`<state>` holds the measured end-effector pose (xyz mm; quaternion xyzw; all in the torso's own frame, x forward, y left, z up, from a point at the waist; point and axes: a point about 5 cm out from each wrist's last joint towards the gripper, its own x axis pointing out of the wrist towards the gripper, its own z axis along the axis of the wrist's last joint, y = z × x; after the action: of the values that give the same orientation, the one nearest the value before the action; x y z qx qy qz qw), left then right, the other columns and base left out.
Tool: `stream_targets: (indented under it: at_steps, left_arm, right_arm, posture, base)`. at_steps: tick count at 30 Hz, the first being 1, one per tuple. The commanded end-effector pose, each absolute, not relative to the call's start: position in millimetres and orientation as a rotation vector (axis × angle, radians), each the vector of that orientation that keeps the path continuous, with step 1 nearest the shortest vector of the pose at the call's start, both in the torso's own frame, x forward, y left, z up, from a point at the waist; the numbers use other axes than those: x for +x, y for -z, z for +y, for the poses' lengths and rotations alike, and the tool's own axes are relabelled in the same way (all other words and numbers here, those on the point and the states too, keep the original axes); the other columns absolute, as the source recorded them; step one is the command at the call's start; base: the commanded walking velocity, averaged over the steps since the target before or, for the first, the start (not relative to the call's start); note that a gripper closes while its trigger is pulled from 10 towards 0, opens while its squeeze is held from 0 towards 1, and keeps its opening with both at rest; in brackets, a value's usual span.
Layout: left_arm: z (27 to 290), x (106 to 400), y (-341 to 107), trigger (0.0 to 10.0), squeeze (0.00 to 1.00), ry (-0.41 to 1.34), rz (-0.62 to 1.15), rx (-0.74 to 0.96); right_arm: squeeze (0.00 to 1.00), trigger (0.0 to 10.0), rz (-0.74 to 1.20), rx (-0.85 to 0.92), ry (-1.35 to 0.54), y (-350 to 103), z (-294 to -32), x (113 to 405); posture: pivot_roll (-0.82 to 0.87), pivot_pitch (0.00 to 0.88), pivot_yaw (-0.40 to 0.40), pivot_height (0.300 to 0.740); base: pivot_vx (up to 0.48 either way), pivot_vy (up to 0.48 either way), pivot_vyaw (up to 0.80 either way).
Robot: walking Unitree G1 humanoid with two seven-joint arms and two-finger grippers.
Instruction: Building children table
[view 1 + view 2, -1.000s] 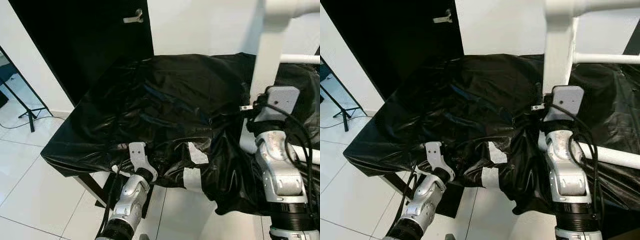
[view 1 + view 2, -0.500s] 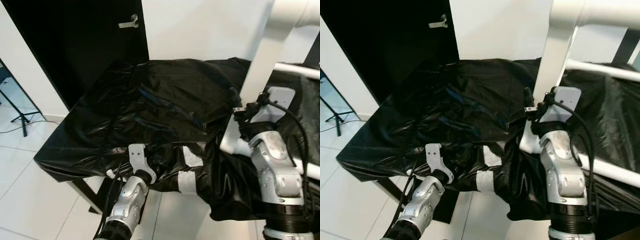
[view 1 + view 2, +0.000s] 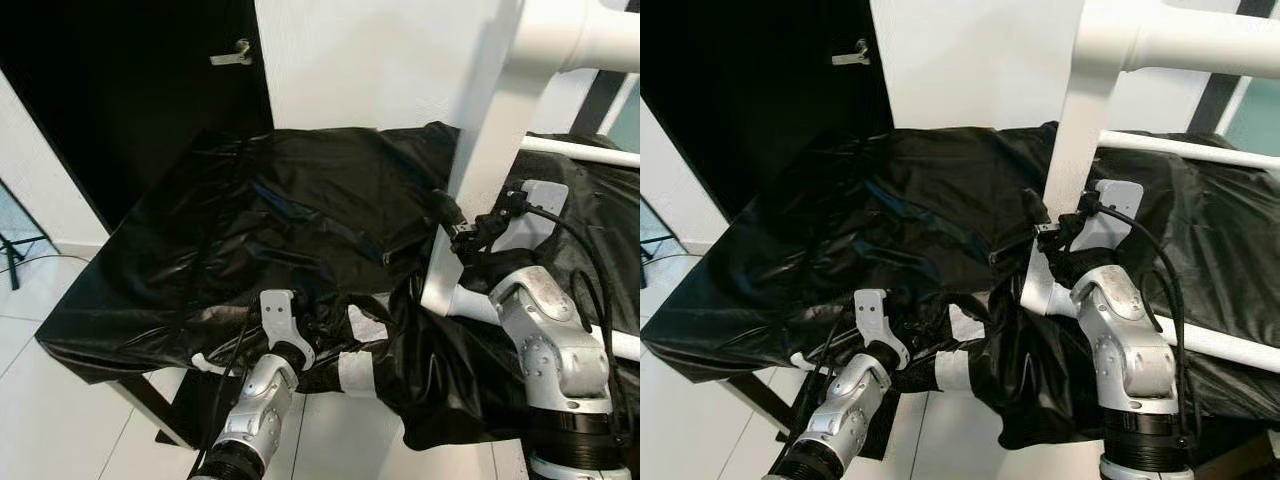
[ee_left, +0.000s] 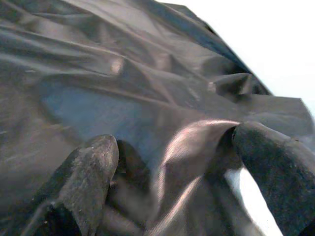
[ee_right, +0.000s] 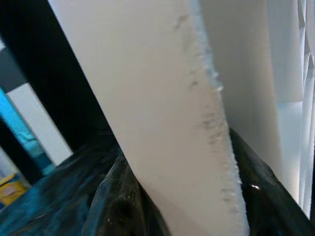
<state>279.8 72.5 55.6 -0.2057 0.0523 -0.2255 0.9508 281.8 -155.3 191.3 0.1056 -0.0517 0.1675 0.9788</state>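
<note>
A white children's table frame rises at the right, and its thick leg [image 3: 482,150] slants over a surface draped in a crinkled black plastic sheet [image 3: 270,220]. My right gripper [image 3: 452,228] is shut on that leg low down; in the right wrist view the white leg [image 5: 172,113] runs between the black fingers [image 5: 113,206]. A thin white crossbar [image 3: 585,152] and a lower rail [image 3: 478,300] join the leg. At the sheet's front edge my left gripper [image 4: 182,167] stands open, with a fold of the black sheet [image 4: 197,142] bulging between its fingers [image 4: 83,182].
Grey tape patches [image 3: 355,372] hold the sheet's front overhang together. Behind the covered surface are a black door [image 3: 120,100] with a silver handle [image 3: 232,55] and a white wall [image 3: 370,60]. White floor tiles [image 3: 60,410] lie at the lower left.
The camera has swung, shifting the door and sheet to the left. The white leg has gone from upright to slanted, my right gripper moving with it. My left gripper stays at the sheet's front edge.
</note>
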Motion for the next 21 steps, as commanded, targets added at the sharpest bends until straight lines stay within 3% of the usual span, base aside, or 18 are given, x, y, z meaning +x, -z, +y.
stream_targets:
  at_steps: [1, 5, 11, 21]
  left_arm:
    - [61, 274, -63, 10.0, 0.0, 0.737, 0.04, -0.414]
    - [64, 276, -63, 10.0, 0.0, 0.728, 0.038, -0.404]
    - [65, 276, -62, 10.0, 0.0, 0.723, 0.039, -0.394]
    - [66, 279, -63, 10.0, 0.0, 0.699, 0.036, -0.373]
  right_arm:
    - [0.0, 10.0, 0.181, 0.404, -0.505, -141, -132, 274]
    - [0.0, 10.0, 0.179, 0.412, -0.629, -145, -126, 265]
    - [0.0, 10.0, 0.166, 0.393, -0.594, -145, -128, 269]
    - [0.0, 10.0, 0.208, 0.27, -0.358, -129, -148, 287]
  posture:
    - [0.03, 0.0, 0.096, 0.74]
    - [0.04, 0.0, 0.1, 0.74]
    - [0.04, 0.0, 0.103, 0.74]
    - [0.04, 0.0, 0.101, 0.74]
  base:
    - [0.0, 0.0, 0.0]
    - [0.0, 0.0, 0.0]
    - [0.0, 0.0, 0.0]
    - [0.0, 0.0, 0.0]
